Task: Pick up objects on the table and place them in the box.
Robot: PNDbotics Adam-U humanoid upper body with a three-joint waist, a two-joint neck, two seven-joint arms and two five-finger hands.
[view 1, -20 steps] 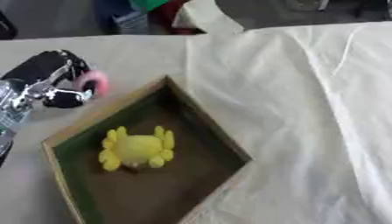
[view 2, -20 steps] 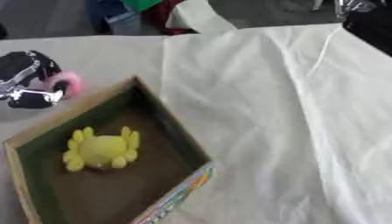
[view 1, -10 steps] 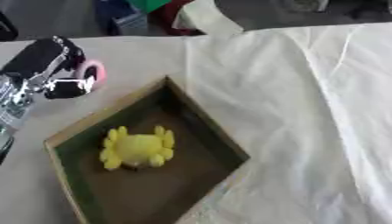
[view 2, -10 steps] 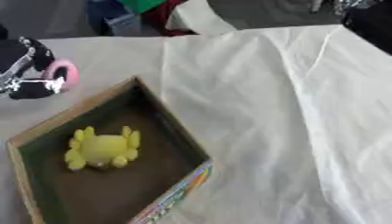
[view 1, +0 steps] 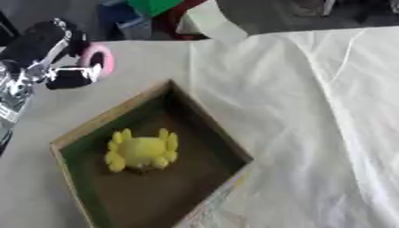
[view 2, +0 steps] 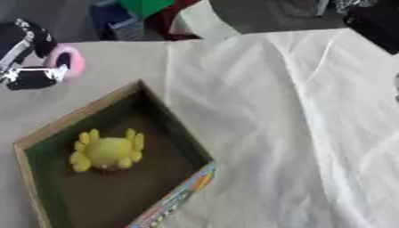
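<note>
A shallow cardboard box [view 1: 204, 117] with a dark inside lies at the lower left, turned corner-up. A yellow crab-shaped toy [view 1: 142, 150] lies inside it. My left hand [view 1: 48, 55] is above and to the left of the box's far corner, fingers curled round a pink ring-shaped object [view 1: 99, 61]. The ring is held over the table, just outside the box. Something dark [view 2: 378, 24] that may be my right arm shows at the upper right of the right eye view; no hand shows there.
A creased white cloth [view 1: 311, 111] covers the table right of the box. Beyond the far edge stand a green thing [view 1: 156, 5] and a blue thing [view 1: 123, 22].
My left hand has risen and moved slightly toward the far side with the pink ring in it. The whole picture has shifted a little, so the camera moved too.
</note>
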